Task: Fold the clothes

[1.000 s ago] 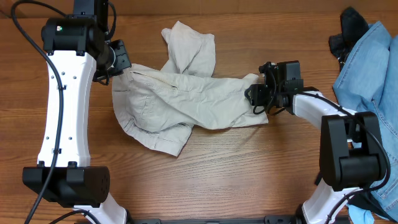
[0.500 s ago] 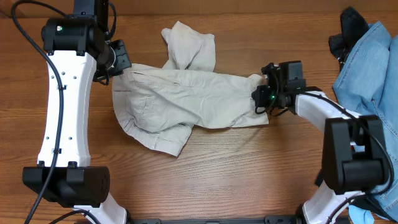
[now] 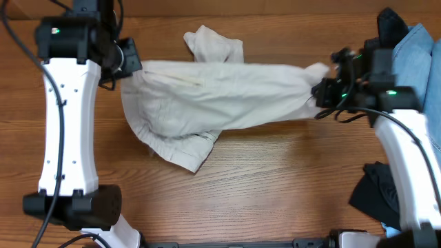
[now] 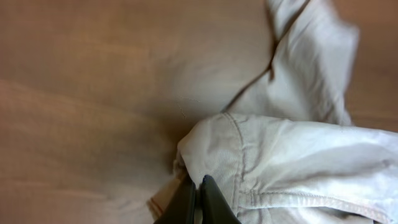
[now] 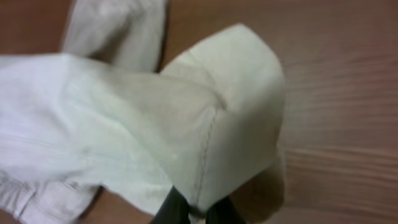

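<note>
Cream trousers (image 3: 220, 86) now stretch taut between my left gripper (image 4: 198, 198), clamped on the waistband (image 4: 249, 155), and right gripper (image 5: 193, 210), just closed on a hem (image 5: 249, 74), ready for folding.

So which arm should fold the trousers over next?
Probably the right one. The right fingers pinch the leg end of the stretched trousers, so they could carry it over to the waistband, which the left fingers hold.

R gripper (image 3: 322, 94) has clamped on the leg hem & hauled it well up & slightly right, close to the denim garment (image 3: 419, 58). The beige trousers (image 3: 220, 96), crumpled before, are now stretched into a long taut band. L gripper (image 3: 132, 63) has shifted slightly up w/ the waistband.
</note>
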You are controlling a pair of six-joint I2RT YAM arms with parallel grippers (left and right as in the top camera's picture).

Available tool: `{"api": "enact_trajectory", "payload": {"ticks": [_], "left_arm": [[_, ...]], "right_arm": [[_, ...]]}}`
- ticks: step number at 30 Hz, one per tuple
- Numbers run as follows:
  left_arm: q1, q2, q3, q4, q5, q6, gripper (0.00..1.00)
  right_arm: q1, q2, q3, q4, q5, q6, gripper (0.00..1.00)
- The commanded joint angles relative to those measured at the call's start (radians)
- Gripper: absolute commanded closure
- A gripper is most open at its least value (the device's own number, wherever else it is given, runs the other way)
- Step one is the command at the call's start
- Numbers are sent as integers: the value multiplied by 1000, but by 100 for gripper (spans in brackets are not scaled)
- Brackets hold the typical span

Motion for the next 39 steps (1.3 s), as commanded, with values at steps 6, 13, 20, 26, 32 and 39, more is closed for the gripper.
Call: {"api": "enact_trajectory", "payload": {"ticks": [6,13,20,26,32,39], "left_arm": [[6,-238,241,6,-5,64,95],[6,-391,350,43,3,101,96],[6,-472,354,34,15,118,96],[6,-413,349,33,44,120,96],[6,-212,349,58,77,125,96],[6,88,349,283,164,148,96]], "right_arm": [[-10,-120,529,-320,71,0,96],[-10,-151,811,-427,82,-4,96],[-10,-193,879,-473,82,-4,96],[-10,-120,879,-524,69,1,96],[-10,91,878,-556,16,-1,96],[-10,387,878,-348,17,-11,96]]}}
